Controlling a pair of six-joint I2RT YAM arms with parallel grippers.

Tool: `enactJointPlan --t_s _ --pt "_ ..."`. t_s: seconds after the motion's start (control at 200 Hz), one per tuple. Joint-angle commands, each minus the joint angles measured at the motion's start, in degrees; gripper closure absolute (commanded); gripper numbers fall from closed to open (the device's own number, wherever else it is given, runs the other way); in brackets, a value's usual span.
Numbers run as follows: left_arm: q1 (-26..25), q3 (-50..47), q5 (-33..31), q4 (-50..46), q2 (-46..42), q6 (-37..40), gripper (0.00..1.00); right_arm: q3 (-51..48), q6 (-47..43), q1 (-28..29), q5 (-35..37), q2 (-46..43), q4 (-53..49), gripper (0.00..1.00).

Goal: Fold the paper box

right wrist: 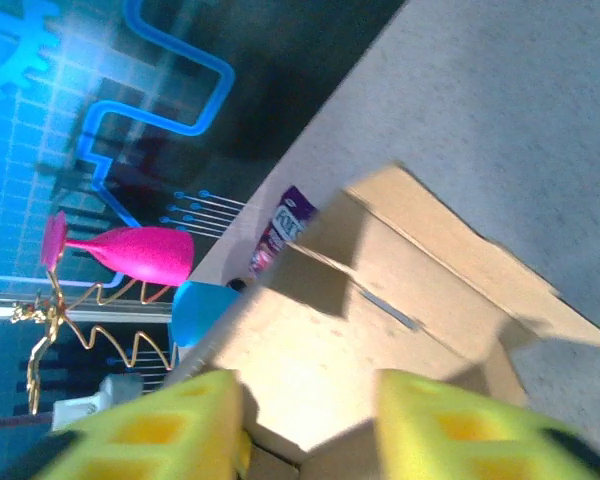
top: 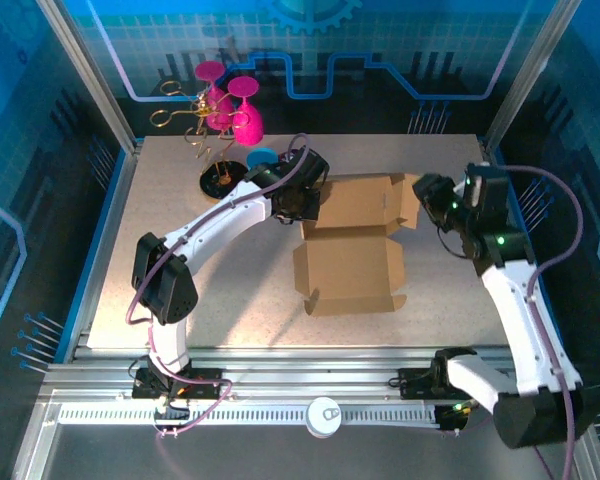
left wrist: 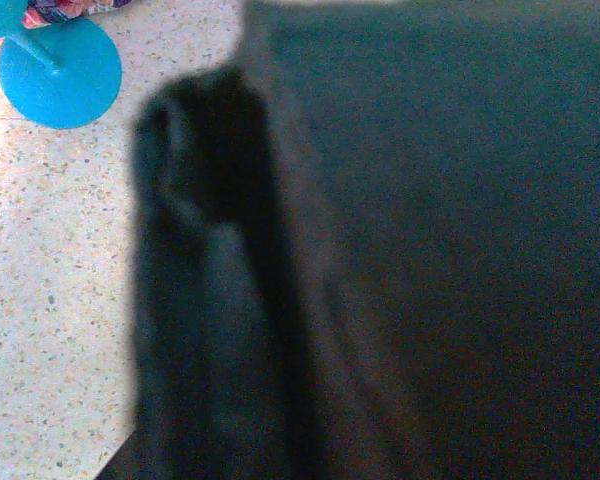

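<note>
Nearest the arms, a white round cap (top: pixel 323 415) sits on the metal rail, well short of the paper box (top: pixel 350 250). The box lies partly unfolded on the speckled bench (top: pixel 180 290), about mid-bench. Its near panel is flat with small side flaps, and its far panel and flaps are raised behind that.

The left end effector (top: pixel 302 205) is at the box's far left corner, against the raised cardboard. Its jaws are closed. The left wrist view is dark and blurred, with one finger (left wrist: pixel 190 300) beside a shadowed sheet, so it cannot be told whether cardboard is pinched between them.

The right end effector (top: pixel 427 197) is just beside the box's far right flap. In the right wrist view its yellow fingers (right wrist: pixel 150 430) stand apart with a clear gap, and the brown box (right wrist: pixel 400 300) lies beyond them, not gripped.

Beyond the box's far left corner lies a small purple packet (right wrist: pixel 285 225) and, beside it, a blue glass (top: pixel 262 157) whose round foot (left wrist: pixel 60 72) rests on the bench. Farther still from the box, pink glasses (top: pixel 238 108) hang on a gold wire stand (top: pixel 215 150) at the bench's back left.
</note>
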Motion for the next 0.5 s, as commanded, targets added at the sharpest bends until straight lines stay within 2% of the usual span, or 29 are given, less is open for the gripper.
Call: enactJointPlan --t_s 0.0,0.07,0.195,0.4,0.495 --pt "-0.1 2.4 -0.5 -1.6 -2.6 0.8 1.0 -7.3 -4.1 -0.6 1.2 -0.8 -4.3 0.76" --pt "-0.2 2.6 -0.3 -1.6 -2.5 0.6 1.0 -10.2 -3.9 -0.5 1.3 -1.5 -3.8 0.81" --pt "-0.2 3.1 0.1 -1.8 -2.3 0.4 1.0 -13.1 -3.5 -0.7 0.2 0.4 -1.6 0.81" --pt "-0.2 3.0 0.2 -2.0 -2.8 -0.1 1.0 -12.2 -3.4 -0.7 -0.2 6.2 1.3 0.66" --pt "-0.2 2.6 0.2 -1.6 -3.3 -0.4 1.0 -11.0 -4.3 -0.6 -1.3 9.0 2.1 0.62"
